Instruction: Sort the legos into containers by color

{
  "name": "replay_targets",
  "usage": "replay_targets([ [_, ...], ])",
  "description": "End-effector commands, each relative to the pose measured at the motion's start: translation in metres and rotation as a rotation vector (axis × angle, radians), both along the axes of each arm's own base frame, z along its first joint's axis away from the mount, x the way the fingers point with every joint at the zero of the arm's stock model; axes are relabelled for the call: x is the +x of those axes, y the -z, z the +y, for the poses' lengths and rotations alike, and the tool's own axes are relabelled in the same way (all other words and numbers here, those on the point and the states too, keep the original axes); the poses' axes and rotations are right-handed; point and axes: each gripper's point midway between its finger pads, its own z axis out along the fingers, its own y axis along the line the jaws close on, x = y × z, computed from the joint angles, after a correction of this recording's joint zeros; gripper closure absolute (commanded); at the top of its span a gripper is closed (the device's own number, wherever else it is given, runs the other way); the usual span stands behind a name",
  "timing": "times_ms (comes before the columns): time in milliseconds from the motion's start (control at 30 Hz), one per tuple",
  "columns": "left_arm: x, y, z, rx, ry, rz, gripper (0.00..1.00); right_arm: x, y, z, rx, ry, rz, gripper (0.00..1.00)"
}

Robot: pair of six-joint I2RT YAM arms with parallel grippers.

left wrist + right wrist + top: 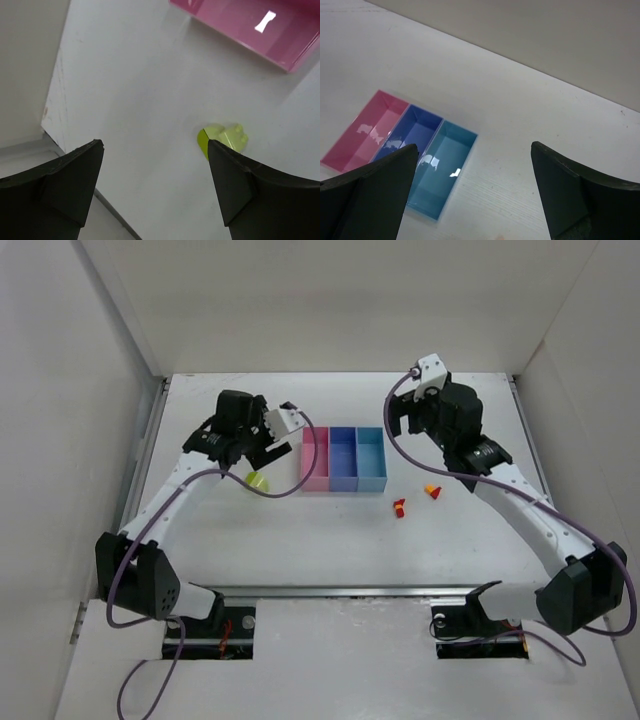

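A yellow-green lego (257, 480) lies on the white table just left of the containers. In the left wrist view this lego (226, 136) sits at the tip of the right finger (240, 185), outside the gap. My left gripper (258, 453) (155, 150) hovers over it, open, with only bare table between its fingers. The containers stand in a row: pink (316, 458) (250, 30), medium blue (343, 458) and light blue (371, 458). A red lego (399, 507) and an orange-yellow lego (432, 491) lie right of them. My right gripper (405, 423) (472, 150) hangs open and empty behind the light blue bin (442, 167).
White walls close in the table on the left, back and right. A metal rail (150, 440) runs along the left edge, close to my left gripper. In the right wrist view the pink bin (367, 132) and blue bin (410, 135) show nothing inside.
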Motion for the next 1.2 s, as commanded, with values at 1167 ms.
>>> replay_targets([
  [1167, -0.014, 0.143, 0.054, 0.537, 0.654, -0.008, 0.08, -0.036, 0.064, 0.078, 0.034, -0.303, 0.259, 0.00],
])
